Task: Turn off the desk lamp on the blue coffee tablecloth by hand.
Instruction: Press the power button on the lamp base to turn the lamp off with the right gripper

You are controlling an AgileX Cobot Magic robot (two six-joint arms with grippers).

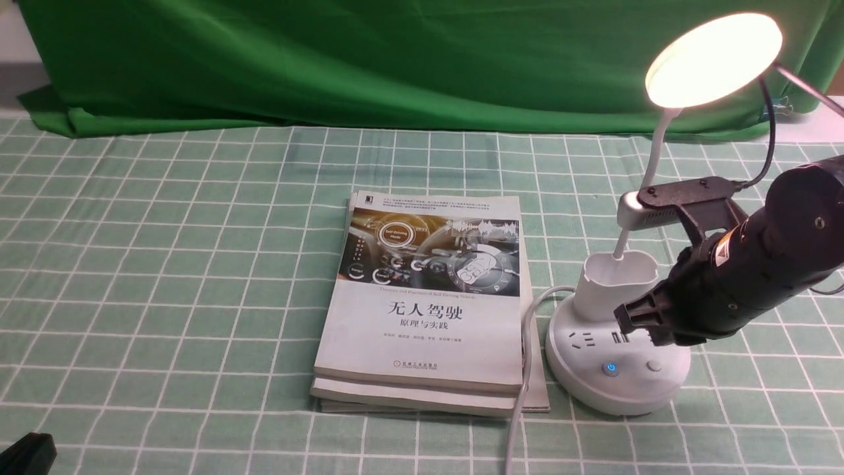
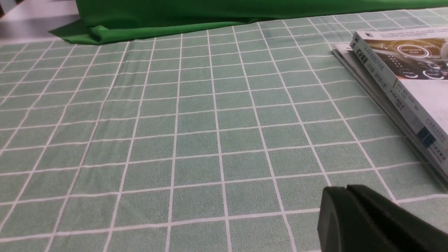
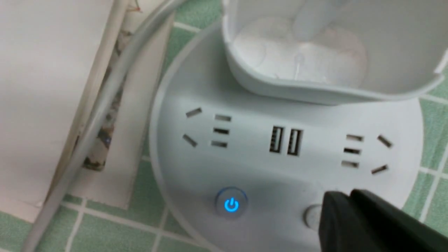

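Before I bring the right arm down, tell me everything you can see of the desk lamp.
The white, plastic-looking desk lamp is lit and stands upright on the blue-green gridded cloth, right of the books. Its glowing round head tilts on a thin neck rising from a cup-shaped holder. The round base has sockets, two USB-like slots, a blue-lit power button and a plain button. A grey cable lies beside it; the right gripper hovers over it.

A lab or test space is suggested; a black robot arm (image 1: 745, 264) is mounted over a table spread with a checked cloth (image 1: 165, 277). The far edge is screened by a plain green drape (image 1: 395, 59); a self-driving textbook (image 1: 428, 290) is laid out.
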